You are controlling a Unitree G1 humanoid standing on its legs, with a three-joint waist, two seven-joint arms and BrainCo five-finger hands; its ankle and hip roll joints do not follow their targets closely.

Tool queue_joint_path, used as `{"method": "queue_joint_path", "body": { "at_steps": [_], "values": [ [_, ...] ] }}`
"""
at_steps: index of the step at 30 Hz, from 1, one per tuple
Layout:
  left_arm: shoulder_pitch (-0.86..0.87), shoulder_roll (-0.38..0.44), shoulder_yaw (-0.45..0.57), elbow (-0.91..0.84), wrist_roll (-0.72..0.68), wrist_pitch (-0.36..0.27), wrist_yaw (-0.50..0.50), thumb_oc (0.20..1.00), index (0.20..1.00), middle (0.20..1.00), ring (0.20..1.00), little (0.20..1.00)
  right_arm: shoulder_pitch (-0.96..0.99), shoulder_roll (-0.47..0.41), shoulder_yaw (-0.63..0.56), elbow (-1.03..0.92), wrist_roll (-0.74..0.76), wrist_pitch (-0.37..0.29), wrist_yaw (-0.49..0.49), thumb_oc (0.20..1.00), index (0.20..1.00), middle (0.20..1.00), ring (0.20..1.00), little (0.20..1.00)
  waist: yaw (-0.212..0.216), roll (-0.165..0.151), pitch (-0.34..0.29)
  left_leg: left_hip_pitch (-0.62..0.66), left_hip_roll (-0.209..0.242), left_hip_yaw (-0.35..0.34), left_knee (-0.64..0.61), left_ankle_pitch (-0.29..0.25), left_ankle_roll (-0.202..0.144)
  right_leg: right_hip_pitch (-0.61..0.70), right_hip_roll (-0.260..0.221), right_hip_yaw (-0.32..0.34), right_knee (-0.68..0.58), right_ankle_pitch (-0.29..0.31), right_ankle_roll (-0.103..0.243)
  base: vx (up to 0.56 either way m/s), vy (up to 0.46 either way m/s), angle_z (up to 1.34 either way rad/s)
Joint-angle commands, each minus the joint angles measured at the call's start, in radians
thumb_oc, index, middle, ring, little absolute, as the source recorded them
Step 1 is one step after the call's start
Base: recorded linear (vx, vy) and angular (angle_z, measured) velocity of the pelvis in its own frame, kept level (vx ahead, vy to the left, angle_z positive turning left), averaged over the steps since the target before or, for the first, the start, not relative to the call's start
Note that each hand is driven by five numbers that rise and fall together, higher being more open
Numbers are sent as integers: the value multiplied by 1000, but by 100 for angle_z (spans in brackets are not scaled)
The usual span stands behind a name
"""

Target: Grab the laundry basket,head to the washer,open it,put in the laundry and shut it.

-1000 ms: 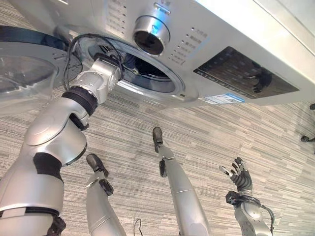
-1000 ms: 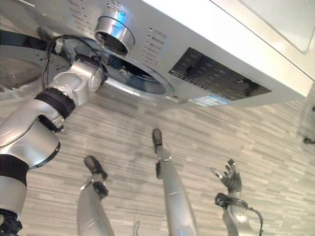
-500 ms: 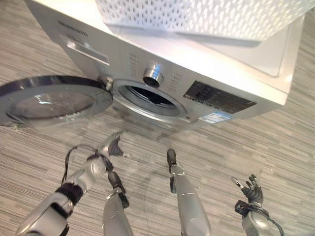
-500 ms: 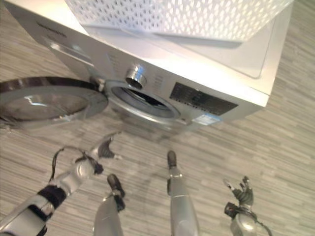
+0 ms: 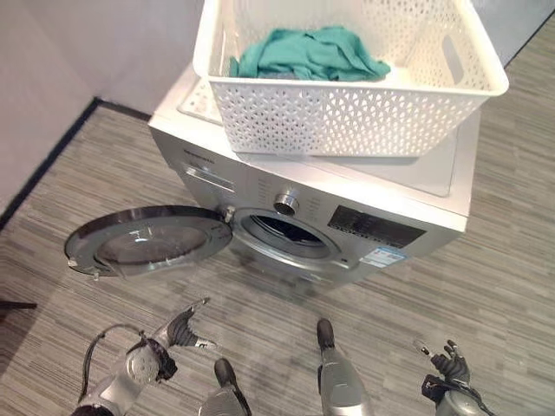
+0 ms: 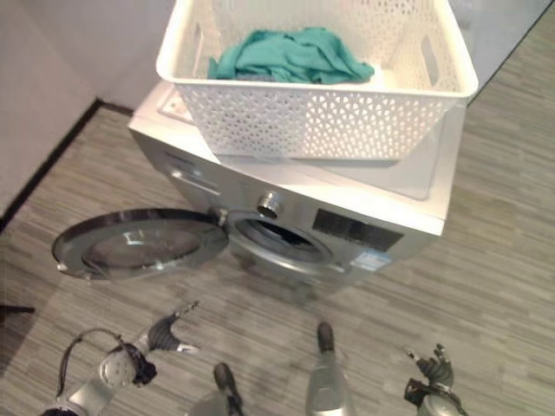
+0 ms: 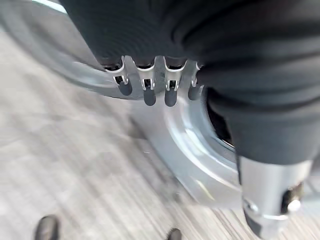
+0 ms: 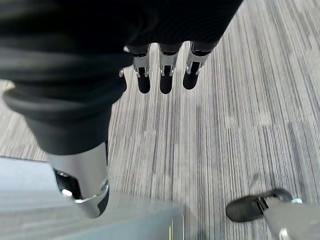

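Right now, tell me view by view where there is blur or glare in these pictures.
Left eye view: the washer door glass carries pale reflections; the left robot hand is smeared. Right eye view: the right robot hand is soft. Left wrist view: the floor is streaked with blur and the door's rim shows bright glints. Right wrist view: the floor grain is clear.

Both hands low and empty, fingers relaxed

The left hand (image 5: 180,329) sits at the lower left of the left eye view, its forearm rising from the bottom edge, fingers straight and spread, thumb held apart, holding nothing. The right hand (image 5: 449,365) shows at the lower right corner, fingers loosely extended upward and apart, also empty. In each wrist view the fingers (image 7: 145,90) reach out straight in a row beside the dark cover.
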Motion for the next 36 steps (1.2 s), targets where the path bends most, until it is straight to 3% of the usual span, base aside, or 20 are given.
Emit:
{"method": "queue_joint_path", "body": {
  "at_steps": [1,5,8,12,16,17,18,21,22,24,25,31,32,36],
  "values": [
    [-2,-82,88,150,-21,14,86,1000,1000,1000,1000,1000,-18,-23,-66,42,-2,-10,1,1000,1000,1000,1000,1000,19,-9,-65,-11,65,-65,104,-71,7,-55,-56,-27,43,-19,22,107,60,5],
    [19,-151,149,303,-41,32,126,1000,1000,1000,1000,1000,-19,-18,-80,83,-7,-5,2,1000,1000,1000,1000,1000,30,-15,-101,37,58,-57,64,-56,6,-10,-60,-43,30,-23,28,83,36,9],
    [9,-255,247,566,-136,47,179,1000,1000,1000,1000,1000,-20,-12,-95,95,-20,-5,-16,1000,1000,1000,1000,1000,46,-27,-165,107,47,-46,-12,-38,2,48,-61,-61,-3,-25,40,124,37,5],
    [-2,-299,353,668,-270,53,204,1000,1000,1000,1000,1000,0,-13,-150,32,-11,-18,-48,1000,1000,1000,1000,1000,56,-42,-204,137,41,-46,-55,-25,-2,81,-60,-76,-16,-29,46,71,12,4],
    [4,-305,402,705,-300,64,207,1000,1000,1000,1000,1000,18,-60,-248,-100,-19,-42,-118,1000,1000,1000,1000,1000,56,-54,-227,149,38,-53,-84,-14,-2,93,-60,-87,-17,-29,50,32,17,7],
    [9,-300,415,715,-282,71,206,1000,1000,1000,1000,1000,51,-92,-341,-202,-76,-48,-185,1000,1000,1000,1000,1000,52,-57,-236,152,37,-56,-93,-14,0,98,-62,-92,-18,-27,53,31,20,20],
    [9,-300,413,715,-281,72,206,1000,1000,1000,1000,1000,55,-90,-343,-207,-79,-45,-188,1000,1000,1000,1000,1000,53,-56,-236,152,37,-57,-93,-13,0,98,-62,-92,-18,-27,53,34,18,20],
    [17,-299,434,726,-257,85,199,1000,1000,1000,1000,1000,108,-132,-504,-356,-188,-36,-301,1000,1000,1000,1000,1000,48,-56,-248,154,36,-66,-100,-19,3,106,-63,-101,-18,-27,57,36,27,10],
    [21,-295,448,731,-248,92,192,1000,1000,1000,1000,1000,125,-174,-575,-420,-289,-15,-369,1000,1000,1000,1000,1000,49,-57,-254,157,36,-70,-100,-29,4,110,-62,-103,-16,-31,59,42,26,16],
    [18,-293,448,731,-235,95,193,1000,1000,1000,1000,1000,129,-192,-606,-462,-339,-3,-392,1000,1000,1000,1000,1000,50,-61,-258,151,33,-73,-102,-25,7,106,-65,-105,-16,-26,59,21,18,9],
    [19,-293,444,733,-209,98,192,1000,1000,1000,1000,1000,123,-229,-637,-575,-428,8,-415,1000,1000,1000,1000,1000,53,-63,-261,155,34,-75,-100,-35,9,110,-63,-105,-18,-29,63,0,0,0],
    [7,-292,425,725,-180,94,174,1000,1000,1000,1000,1000,86,-292,-626,-761,-526,8,-346,1000,1000,1000,1000,1000,67,-81,-262,155,28,-73,-103,-34,14,107,-67,-102,-27,-20,66,0,0,0],
    [-1,-290,406,711,-169,89,161,1000,1000,1000,1000,1000,66,-350,-590,-822,-559,14,-289,1000,1000,1000,1000,1000,74,-93,-262,156,26,-72,-103,-36,15,108,-68,-101,-31,-16,67,0,0,0],
    [-9,-285,367,694,-162,83,143,1000,1000,1000,1000,1000,-5,-444,-518,-854,-536,1,-206,1000,1000,1000,1000,1000,91,-111,-264,150,24,-72,-104,-35,14,105,-70,-105,-36,-13,69,0,0,0]
  ]
}}
